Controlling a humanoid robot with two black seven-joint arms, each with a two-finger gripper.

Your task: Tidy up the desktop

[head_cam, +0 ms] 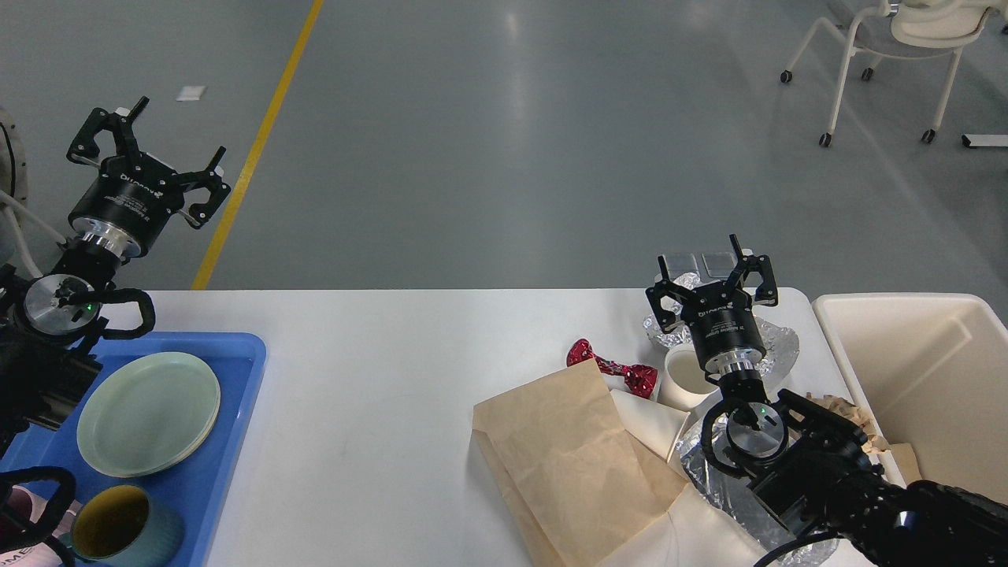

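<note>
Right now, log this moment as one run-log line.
task: tidy desktop | left gripper: open, empty, raised above tray | right gripper: open, empty, over foil | paper bag on desktop

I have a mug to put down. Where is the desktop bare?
The desktop is bare between the blue tray and the paper bag, back to the far edge. The right end is crowded: red wrapper, white cup, foil.

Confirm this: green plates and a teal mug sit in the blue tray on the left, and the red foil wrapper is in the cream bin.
Not quite. The head view shows the red foil wrapper lying on the desktop beside the paper bag, not in the cream bin. The rest stands.
</note>
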